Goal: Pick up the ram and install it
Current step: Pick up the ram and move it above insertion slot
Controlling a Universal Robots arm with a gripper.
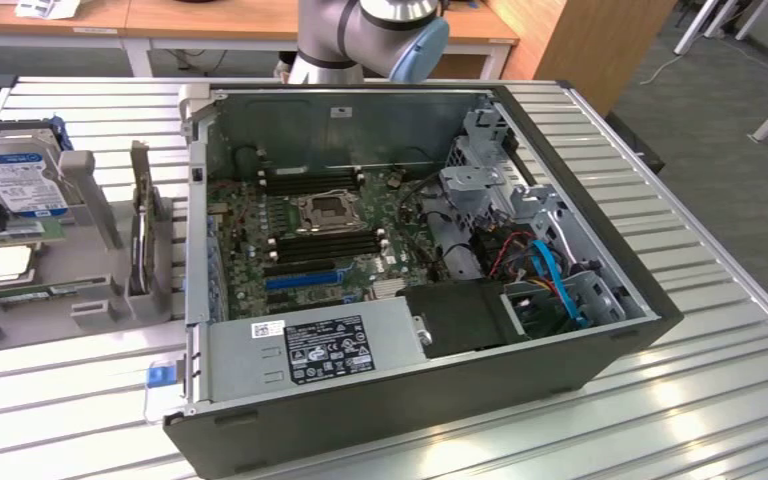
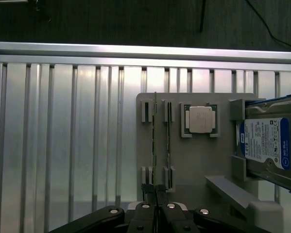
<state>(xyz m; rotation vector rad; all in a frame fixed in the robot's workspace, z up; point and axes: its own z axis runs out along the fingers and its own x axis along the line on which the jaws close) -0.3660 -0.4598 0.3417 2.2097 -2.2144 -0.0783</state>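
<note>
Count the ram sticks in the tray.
1. It stands on edge in the slot of the tray next to the processor; the other stick is held in the gripper above the tray, and the outer slot is empty. None looks hidden.

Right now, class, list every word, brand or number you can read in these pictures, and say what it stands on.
"WD Blue": on the hard drive, blue-and-white label.
Rest of that label: too small to read.
The power supply label: too small to read.
The processor chip: no readable marking.
</note>
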